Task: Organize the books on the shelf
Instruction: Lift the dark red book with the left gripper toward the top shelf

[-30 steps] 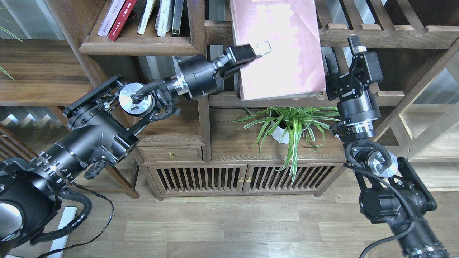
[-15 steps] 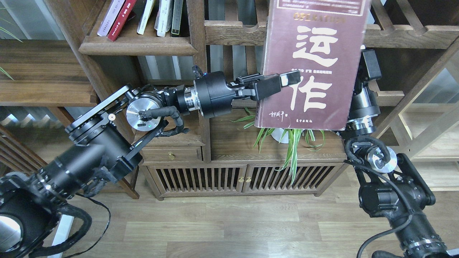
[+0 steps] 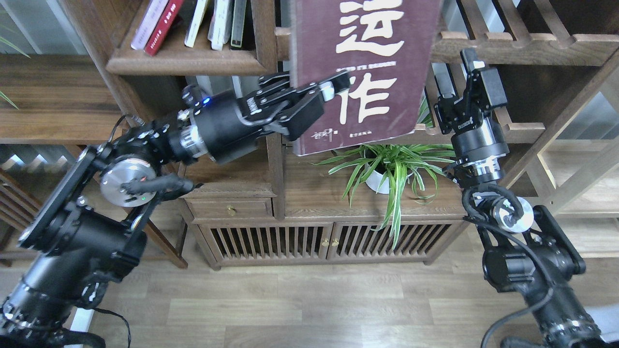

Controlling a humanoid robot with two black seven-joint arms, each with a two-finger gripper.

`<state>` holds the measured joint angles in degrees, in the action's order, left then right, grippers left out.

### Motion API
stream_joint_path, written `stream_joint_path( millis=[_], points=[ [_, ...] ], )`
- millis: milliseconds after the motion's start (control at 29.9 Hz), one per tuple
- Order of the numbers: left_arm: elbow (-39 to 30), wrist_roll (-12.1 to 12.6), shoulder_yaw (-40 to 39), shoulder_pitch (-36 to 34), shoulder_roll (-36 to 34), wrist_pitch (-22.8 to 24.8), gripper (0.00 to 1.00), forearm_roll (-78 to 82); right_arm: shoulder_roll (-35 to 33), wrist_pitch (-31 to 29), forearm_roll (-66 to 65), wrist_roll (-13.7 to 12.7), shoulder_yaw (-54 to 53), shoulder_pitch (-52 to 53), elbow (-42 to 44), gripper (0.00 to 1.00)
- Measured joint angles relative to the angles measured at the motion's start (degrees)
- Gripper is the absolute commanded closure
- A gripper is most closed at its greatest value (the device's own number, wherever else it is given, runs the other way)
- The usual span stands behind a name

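My left gripper [image 3: 325, 92] is shut on the lower left part of the thick dark maroon book [image 3: 367, 63] with big white Chinese characters. It holds the book upright in the air in front of the slatted rack, cover facing me. My right gripper [image 3: 459, 77] is open and empty just right of the book, apart from it. The dark brown solid shelf [image 3: 184, 63] is at the upper left. On it a pale-lavender book [image 3: 146, 20] and a red book [image 3: 165, 24] lean to the right.
Several more books [image 3: 222, 21] stand on the same shelf against its right post. Slatted racks [image 3: 522, 46] run across the upper right. A potted spider plant [image 3: 387, 169] stands on a low cabinet [image 3: 329, 208] below the held book. Wooden floor lies in front.
My left arm swung the maroon book left and upward, closer to the solid shelf. The right gripper, partly hidden behind the book half a second ago, now stands free to its right.
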<state>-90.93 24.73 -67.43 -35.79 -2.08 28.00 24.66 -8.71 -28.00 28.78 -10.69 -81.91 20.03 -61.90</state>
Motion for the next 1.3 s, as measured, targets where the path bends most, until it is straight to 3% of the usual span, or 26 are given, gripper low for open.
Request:
stream_joint_path(
  millis=[368,635,970,1304],
  points=[
    [-5.23,-0.74,-9.33,3.57,0.93,0.0,1.0,4.76,0.81,0.0,-0.1,-0.03,0.71,-0.32,0.3,0.12],
    [-8.79,-3.4,-15.79,7.21,1.85,0.0,1.0,7.37,0.98,0.0,-0.09,-0.07,1.67,-0.27,0.63,0.12],
    [-10.33,-3.65,-26.59,9.21,2.08,0.0,1.0,9.87,1.03,0.0,-0.11,-0.03,4.3,-0.49,0.64,0.12],
    [-10.75,-4.16,-32.61,10.24,2.09,0.0,1.0,9.81,1.06,0.0,-0.13,-0.06,5.77,-0.6,0.71,0.12]
  ],
)
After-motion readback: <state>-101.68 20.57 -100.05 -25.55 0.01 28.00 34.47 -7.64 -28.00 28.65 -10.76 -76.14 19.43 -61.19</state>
